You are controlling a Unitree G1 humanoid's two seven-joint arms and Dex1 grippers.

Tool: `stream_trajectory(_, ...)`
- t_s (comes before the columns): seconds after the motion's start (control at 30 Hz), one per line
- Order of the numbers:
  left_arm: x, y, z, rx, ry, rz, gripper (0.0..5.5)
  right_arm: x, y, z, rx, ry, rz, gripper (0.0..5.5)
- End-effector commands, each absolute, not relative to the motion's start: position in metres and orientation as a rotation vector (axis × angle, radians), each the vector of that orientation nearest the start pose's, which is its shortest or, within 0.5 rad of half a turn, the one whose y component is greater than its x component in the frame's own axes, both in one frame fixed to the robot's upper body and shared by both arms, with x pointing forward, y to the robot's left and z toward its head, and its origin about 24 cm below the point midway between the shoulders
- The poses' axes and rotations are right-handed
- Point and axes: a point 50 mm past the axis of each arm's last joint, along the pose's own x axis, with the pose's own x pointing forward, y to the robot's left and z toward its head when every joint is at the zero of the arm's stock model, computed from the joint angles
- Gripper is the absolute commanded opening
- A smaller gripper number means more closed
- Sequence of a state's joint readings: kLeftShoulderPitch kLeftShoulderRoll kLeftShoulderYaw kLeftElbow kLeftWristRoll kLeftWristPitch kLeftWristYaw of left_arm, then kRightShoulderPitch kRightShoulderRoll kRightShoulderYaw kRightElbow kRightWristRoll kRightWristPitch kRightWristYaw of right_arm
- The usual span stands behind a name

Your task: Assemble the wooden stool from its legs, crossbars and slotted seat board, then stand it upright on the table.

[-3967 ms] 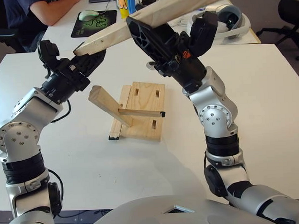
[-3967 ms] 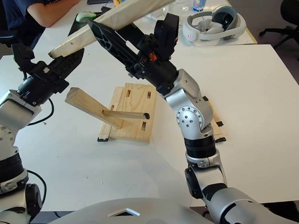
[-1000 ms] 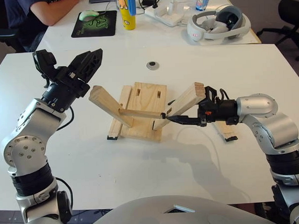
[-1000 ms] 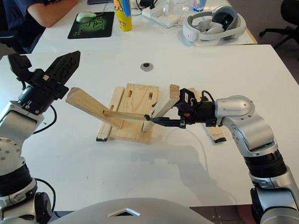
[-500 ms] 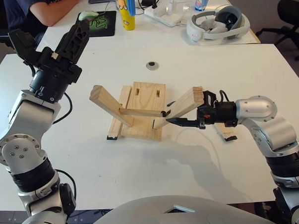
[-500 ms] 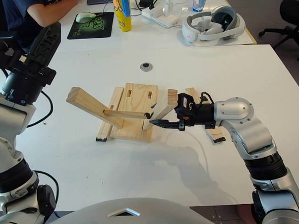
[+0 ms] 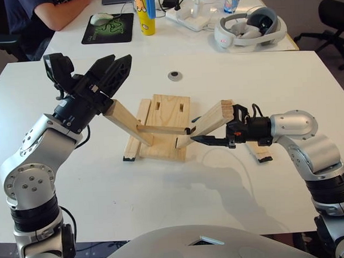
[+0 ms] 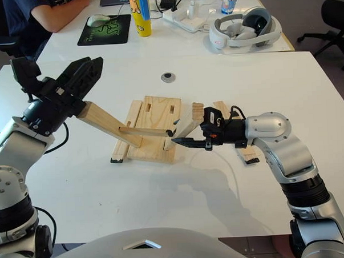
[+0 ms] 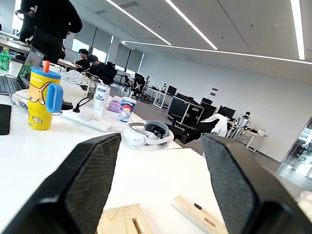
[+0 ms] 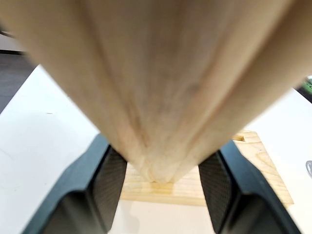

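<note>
Slotted seat board (image 7: 170,109) lies flat mid-table, with a tilted leg (image 7: 126,120) and its crossbar (image 7: 163,129) propped across it. The right gripper (image 7: 202,134) clamps a second leg (image 7: 217,117) at the board's edge. The left gripper (image 7: 116,63) gapes empty by the tilted leg's top. A headset (image 7: 248,25) and a bottle (image 7: 146,13) sit behind.

right gripper (image 8: 177,134) clamps leg (image 8: 189,121) | left gripper (image 8: 93,66) spread near other leg (image 8: 108,124)

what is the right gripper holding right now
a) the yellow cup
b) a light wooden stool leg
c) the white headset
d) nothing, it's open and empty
b: the right gripper is shut on the light wooden stool leg, which slants down toward the near corner of the light wooden slotted seat board.
</note>
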State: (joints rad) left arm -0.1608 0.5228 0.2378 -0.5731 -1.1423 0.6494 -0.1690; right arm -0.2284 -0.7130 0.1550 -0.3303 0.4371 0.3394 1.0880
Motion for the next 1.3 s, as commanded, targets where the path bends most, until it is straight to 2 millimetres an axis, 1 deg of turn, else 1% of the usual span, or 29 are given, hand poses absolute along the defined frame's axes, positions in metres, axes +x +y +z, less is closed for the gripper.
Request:
stream_trajectory(0.03,0.233,0.179,0.151,-0.343,0.09,-0.632,3.05,0.239,-0.16,0.125,-0.382,0.196,1.339,2.05)
stream_trajectory(0.3,0.232,0.183,0.141,-0.331,0.092,-0.616,3.05,0.242,-0.158,0.124,-0.423,0.212,1.358,2.05)
stream_trajectory(0.47,0.231,0.195,0.122,-0.346,0.13,-0.55,3.05,0.247,-0.155,0.125,-0.456,0.221,1.393,2.05)
stream_trajectory(0.6,0.226,0.199,0.105,-0.347,0.165,-0.524,3.05,0.253,-0.152,0.126,-0.464,0.24,1.41,2.05)
stream_trajectory(0.7,0.224,0.198,0.1,-0.351,0.168,-0.515,3.05,0.259,-0.152,0.127,-0.469,0.258,1.408,2.05)
stream_trajectory(0.83,0.225,0.196,0.099,-0.349,0.158,-0.514,3.05,0.264,-0.149,0.13,-0.497,0.27,1.427,2.05)
stream_trajectory(1.03,0.228,0.193,0.105,-0.351,0.123,-0.516,3.05,0.272,-0.135,0.141,-0.525,0.271,1.498,2.05)
stream_trajectory(1.17,0.23,0.187,0.113,-0.358,0.09,-0.524,3.05,0.278,-0.129,0.147,-0.585,0.304,1.534,2.05)
stream_trajectory(1.3,0.232,0.181,0.124,-0.365,0.044,-0.536,3.05,0.283,-0.123,0.147,-0.634,0.371,1.582,2.05)
